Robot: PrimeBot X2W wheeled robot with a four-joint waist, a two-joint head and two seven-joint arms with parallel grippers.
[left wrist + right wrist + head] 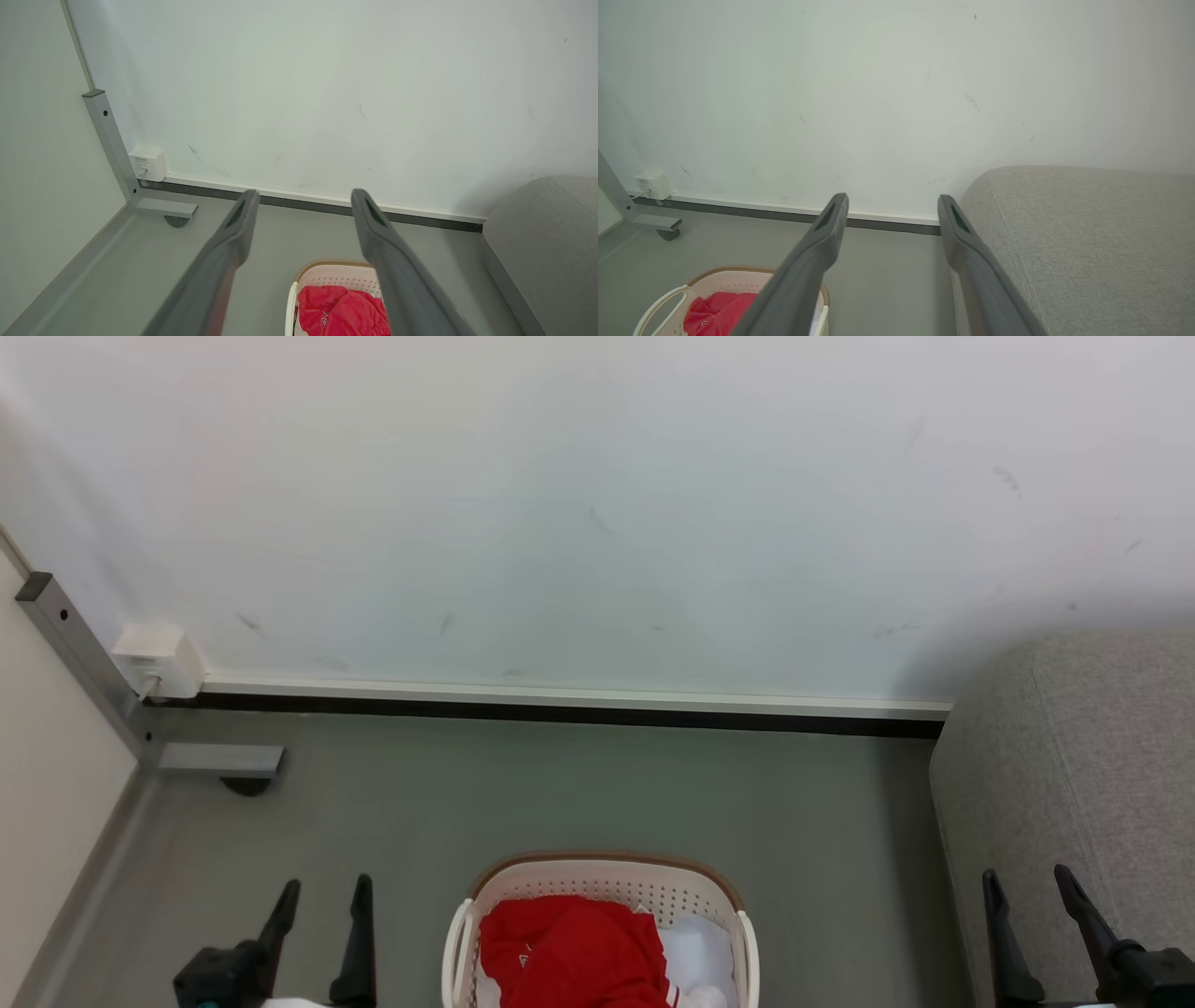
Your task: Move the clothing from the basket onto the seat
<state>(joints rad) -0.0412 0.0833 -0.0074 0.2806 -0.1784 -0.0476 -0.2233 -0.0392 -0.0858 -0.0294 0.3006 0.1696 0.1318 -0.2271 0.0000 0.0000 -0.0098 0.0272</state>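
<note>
Nearest, the left hand (pixel 327 885) and the right hand (pixel 1027 875) both have their fingers spread wide with nothing between them. The left hangs over the floor (pixel 560 784) beside the basket, and the right is in front of the seat's near edge. Between them the basket (pixel 607 882) stands on the floor. The red clothing (pixel 569 947) lies bunched inside it on a white cloth (pixel 695 947). Farther right, the grey seat (pixel 1074 775) carries no garment on the part in view. The job looks unstarted: nothing is grasped or moved, and reaching in, lifting and carrying across all remain.
</note>
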